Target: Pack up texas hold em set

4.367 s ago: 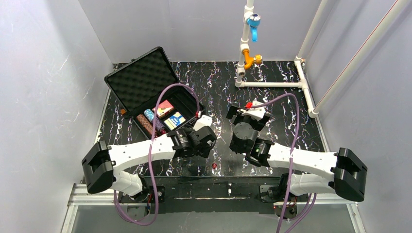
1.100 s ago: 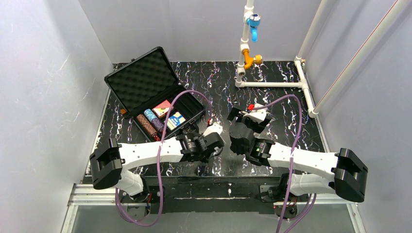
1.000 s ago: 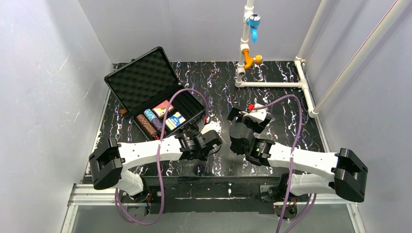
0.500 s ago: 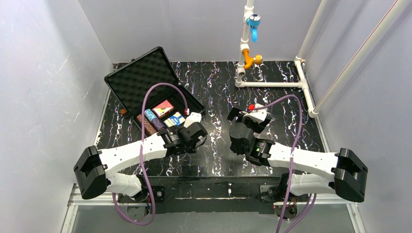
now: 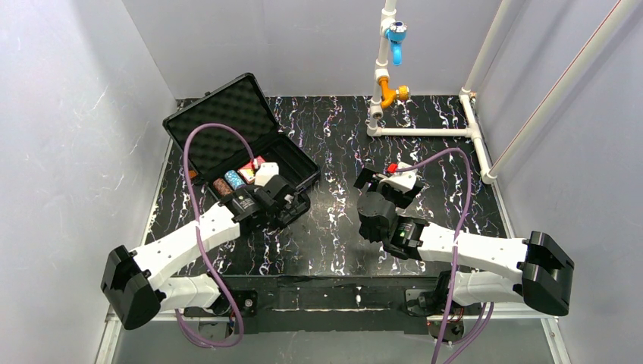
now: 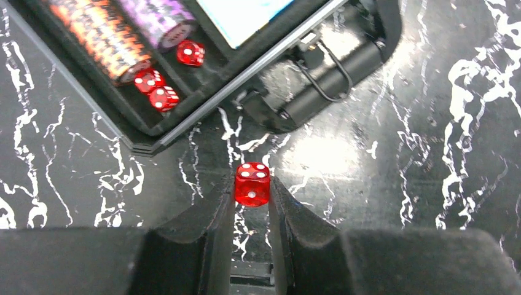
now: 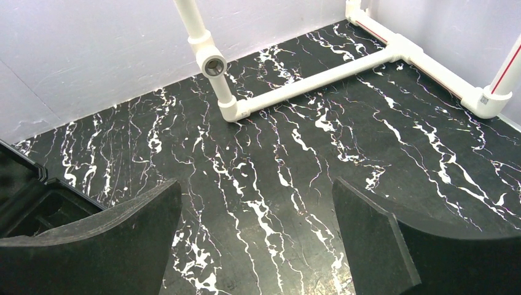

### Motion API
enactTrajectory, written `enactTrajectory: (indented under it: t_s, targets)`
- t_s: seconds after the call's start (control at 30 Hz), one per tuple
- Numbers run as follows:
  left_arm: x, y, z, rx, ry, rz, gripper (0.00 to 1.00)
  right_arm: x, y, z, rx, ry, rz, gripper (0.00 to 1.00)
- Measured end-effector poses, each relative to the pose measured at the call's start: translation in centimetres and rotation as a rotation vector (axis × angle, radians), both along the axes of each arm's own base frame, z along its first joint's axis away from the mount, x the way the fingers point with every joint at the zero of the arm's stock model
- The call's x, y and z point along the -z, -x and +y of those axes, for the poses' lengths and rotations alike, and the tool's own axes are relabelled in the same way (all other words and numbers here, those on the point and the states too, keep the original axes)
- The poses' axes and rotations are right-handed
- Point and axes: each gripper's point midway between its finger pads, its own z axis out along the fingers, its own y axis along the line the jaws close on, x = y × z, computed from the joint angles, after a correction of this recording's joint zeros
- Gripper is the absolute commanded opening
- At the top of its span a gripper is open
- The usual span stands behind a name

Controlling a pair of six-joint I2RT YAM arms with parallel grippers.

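Observation:
The black case [image 5: 220, 125] lies open at the back left, its foam lid raised. My left gripper [image 6: 252, 192] is shut on a small red die [image 6: 252, 183], held above the table just outside the case's near corner [image 6: 144, 147]. Inside the case lie three red dice [image 6: 164, 97], a brown chip stack [image 6: 101, 37], a purple chip stack [image 6: 156, 15] and a blue card box [image 6: 242, 15]. In the top view the left gripper [image 5: 282, 199] hangs over the case's front edge. My right gripper [image 7: 255, 236] stands open over bare table.
A white pipe frame [image 5: 425, 130] with blue [image 5: 395, 34] and orange [image 5: 394, 94] fittings stands at the back right; it also shows in the right wrist view as white pipe [image 7: 307, 83]. The case's handle [image 6: 325, 80] sticks out from its front wall.
My left arm has swung from the table's middle front toward the case at the back left, carrying the red die. The right arm has stayed still.

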Motion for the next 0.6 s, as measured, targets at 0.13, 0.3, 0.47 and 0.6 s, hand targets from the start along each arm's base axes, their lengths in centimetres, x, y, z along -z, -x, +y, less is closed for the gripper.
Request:
enactTrajectory:
  t_s: [0.13,0.3,0.47,0.6]
  targets:
    - [0.0,-0.7,1.9,-0.082,-0.003,0.009,0.0,0.0,0.0,0.0,-0.001,0.0,0.0,1.0]
    - [0.3,-1.3,3.7,-0.157,-0.004,0.028,0.0,0.1,0.0,0.0,-0.001,0.009,0.005,1.0]
    - [1.0,-1.8,4.6,-0.205,-0.01,0.059,0.0,0.2,0.1,-0.1,-0.001,0.011,0.006,1.0]
    - [1.6,-2.5,5.0,-0.23,-0.007,0.077,0.0,0.2,0.1,0.0,-0.002,0.011,0.006,1.0]
